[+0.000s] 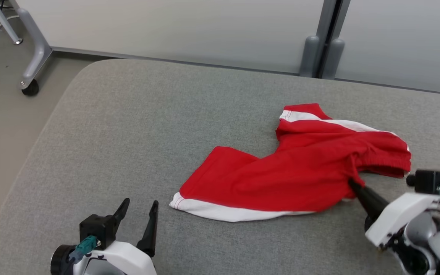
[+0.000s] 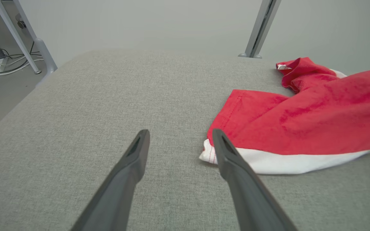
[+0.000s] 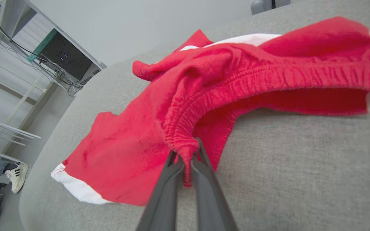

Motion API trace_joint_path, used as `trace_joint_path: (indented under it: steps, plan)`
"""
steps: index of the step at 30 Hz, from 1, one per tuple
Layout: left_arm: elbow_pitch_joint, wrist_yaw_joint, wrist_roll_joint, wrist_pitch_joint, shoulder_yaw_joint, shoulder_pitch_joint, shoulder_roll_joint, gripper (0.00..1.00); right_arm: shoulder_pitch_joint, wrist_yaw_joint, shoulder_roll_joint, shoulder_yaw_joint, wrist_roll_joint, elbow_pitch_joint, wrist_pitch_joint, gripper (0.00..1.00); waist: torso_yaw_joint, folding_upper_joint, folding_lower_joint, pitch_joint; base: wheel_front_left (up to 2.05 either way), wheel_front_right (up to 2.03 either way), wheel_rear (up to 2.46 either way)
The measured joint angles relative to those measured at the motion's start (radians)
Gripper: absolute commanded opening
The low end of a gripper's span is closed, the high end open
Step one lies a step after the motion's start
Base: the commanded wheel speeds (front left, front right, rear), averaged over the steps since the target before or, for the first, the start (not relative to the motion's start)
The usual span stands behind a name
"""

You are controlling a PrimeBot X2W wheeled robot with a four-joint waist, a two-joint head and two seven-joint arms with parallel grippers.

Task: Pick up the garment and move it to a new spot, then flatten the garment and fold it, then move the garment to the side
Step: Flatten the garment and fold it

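Pinching waistband (image 3: 180, 136) of garment (image 1: 292, 172) with right hand (image 3: 185, 155), left hand (image 1: 140, 202) spread apart; yet to lift, move, flatten, fold

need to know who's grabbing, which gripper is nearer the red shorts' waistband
Right. The right gripper is shut on the waistband of the red shorts; the left gripper stands open beside the white hem, apart from it.

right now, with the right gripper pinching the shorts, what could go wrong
The right gripper pinches just a small bunch of the waistband at its tips; the cloth may slip out on lifting.
The shorts lie crumpled, so hanging from one point they may twist further.
The open left gripper sits close to the white hem; dragged cloth could snag.
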Motion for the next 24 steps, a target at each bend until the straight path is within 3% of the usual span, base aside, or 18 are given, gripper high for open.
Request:
trace_joint_path:
  steps: [5, 12, 13, 14, 16, 24]
  plan:
    - [0.013, -0.012, -0.001, -0.014, -0.017, -0.029, -0.023, 1.0, -0.133, 0.0, -0.051, 0.001, 0.006, -0.003, 0.102, 0.0, 0.029, 0.0, 0.0, 0.044, 0.0, 0.0, 0.0]
    - [0.058, -0.031, -0.001, -0.045, -0.043, -0.077, -0.069, 1.0, -0.337, 0.0, -0.072, 0.019, 0.022, 0.147, 0.255, 0.0, 0.098, 0.0, 0.0, 0.113, 0.0, 0.0, 0.0]
    - [0.067, -0.035, -0.001, -0.051, -0.044, -0.084, -0.074, 1.0, -0.358, 0.0, -0.07, 0.03, 0.021, 0.17, 0.267, 0.14, 0.107, 0.0, 0.0, 0.122, 0.0, 0.0, 0.0]
    - [0.075, -0.038, -0.001, -0.056, -0.044, -0.089, -0.078, 1.0, -0.374, 0.0, -0.064, 0.041, 0.016, 0.19, 0.273, 0.36, 0.115, 0.0, 0.0, 0.129, 0.0, 0.0, 0.0]
    - [0.091, -0.04, -0.002, -0.063, -0.046, -0.097, -0.082, 1.0, -0.396, 0.0, -0.05, 0.069, 0.004, 0.226, 0.272, 1.0, 0.127, 0.0, 0.0, 0.141, 0.0, 0.0, 0.0]
    - [0.132, -0.044, -0.015, -0.087, -0.025, -0.103, -0.063, 1.0, -0.373, 0.0, -0.02, 0.147, 0.045, 0.208, 0.145, 1.0, 0.087, 0.0, 0.0, 0.092, 0.0, 0.0, 0.0]
